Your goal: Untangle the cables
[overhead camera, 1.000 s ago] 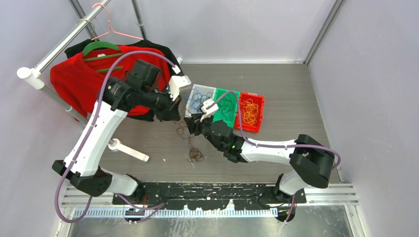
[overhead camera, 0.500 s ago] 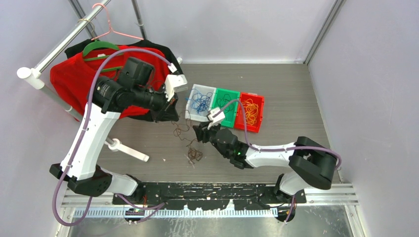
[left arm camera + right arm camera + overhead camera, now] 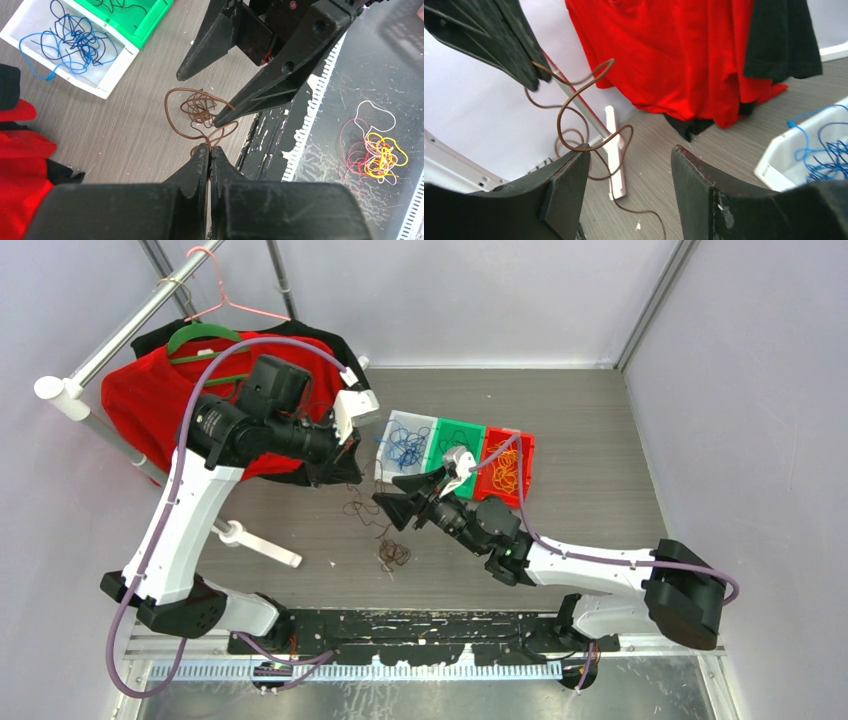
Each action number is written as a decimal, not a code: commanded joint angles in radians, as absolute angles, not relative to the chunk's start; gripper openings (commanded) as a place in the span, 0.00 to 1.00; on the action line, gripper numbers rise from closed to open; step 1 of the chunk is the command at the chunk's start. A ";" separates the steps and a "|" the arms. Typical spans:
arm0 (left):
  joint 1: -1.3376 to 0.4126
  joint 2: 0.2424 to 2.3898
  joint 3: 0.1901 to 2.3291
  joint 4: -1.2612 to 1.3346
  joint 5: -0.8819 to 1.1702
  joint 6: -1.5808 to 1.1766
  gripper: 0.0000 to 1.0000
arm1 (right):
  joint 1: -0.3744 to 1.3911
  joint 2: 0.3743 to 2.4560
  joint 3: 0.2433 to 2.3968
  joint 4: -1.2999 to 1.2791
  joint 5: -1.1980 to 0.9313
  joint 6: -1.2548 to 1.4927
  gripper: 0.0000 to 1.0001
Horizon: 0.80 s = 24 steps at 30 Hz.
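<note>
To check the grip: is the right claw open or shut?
Open: the fingers of the right claw stand wide apart; the brown cable passes by one fingertip.

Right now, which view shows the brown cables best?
Left wrist: the brown cables sit centre frame, close, loops distinct. Right wrist catches only a few hanging loops; top external shows them small and thin.

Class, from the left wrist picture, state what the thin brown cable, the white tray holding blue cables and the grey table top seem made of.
The thin brown cable: likely plastic-coated wire, smooth, holding springy loops. The white tray: moulded plastic, slightly see-through, semi-gloss. The grey table top: perhaps wood-look laminate, matt, printed grain lines.
</note>
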State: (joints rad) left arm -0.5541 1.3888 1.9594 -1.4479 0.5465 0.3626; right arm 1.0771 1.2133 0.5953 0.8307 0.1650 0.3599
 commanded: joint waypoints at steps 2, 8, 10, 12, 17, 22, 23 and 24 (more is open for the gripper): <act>-0.554 1.373 1.993 -1.408 0.575 0.344 0.00 | 1.078 1.272 0.683 0.994 0.120 0.393 0.66; -0.554 1.374 1.994 -1.416 0.596 0.344 0.00 | 1.078 1.393 0.777 1.039 0.154 0.414 0.65; -0.554 1.370 2.001 -1.422 0.607 0.346 0.00 | 1.078 1.414 0.789 1.040 0.206 0.419 0.60; -0.554 1.369 2.009 -1.429 0.617 0.349 0.00 | 1.079 1.423 0.788 1.047 0.255 0.421 0.49; -0.554 1.372 2.037 -1.452 0.626 0.354 0.00 | 1.078 1.404 0.753 1.036 0.365 0.410 0.36; -0.554 1.371 2.049 -1.449 0.606 0.361 0.00 | 1.078 1.362 0.709 0.994 0.390 0.393 0.34; -0.554 1.374 2.051 -1.448 0.606 0.361 0.00 | 1.078 1.355 0.701 0.984 0.392 0.391 0.33; -0.554 1.374 2.054 -1.447 0.606 0.364 0.00 | 1.078 1.347 0.692 0.976 0.393 0.387 0.32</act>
